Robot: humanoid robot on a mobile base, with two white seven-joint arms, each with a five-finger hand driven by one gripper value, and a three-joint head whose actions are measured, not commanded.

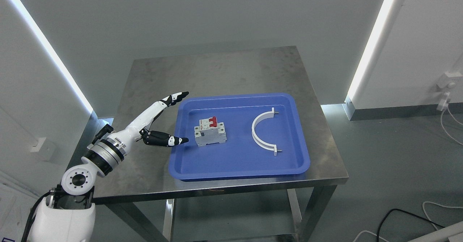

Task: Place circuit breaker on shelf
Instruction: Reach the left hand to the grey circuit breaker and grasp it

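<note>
one hand only in view: left hand (164,121), reaching in from the lower left over the table (152,72), spread wide and holding nothing, long fingers (173,98) stretched toward the far right, thumb (170,140) pointing right and just crossing the left rim of the blue tray (238,169). no sign of the right arm, so nearer by default.

sitting inside the tray, left of its middle: circuit breaker (210,131), upright on its base, near the thumb tip but apart from it, directly to the hand's right. long axis roughly parallel to the table's near edge, tilted slightly so its right end lies a little farther back. red switch lever on top, toward the far side; printed pale face turned toward the left hand.

well apart on the tray's right half: white curved bracket (261,133), open side facing right.

likely next: short reach to the right, fingers over the far face and thumb on the near face, closing across the short axis. no shelf visible above the table; only a lower level glimpsed beneath it.
</note>
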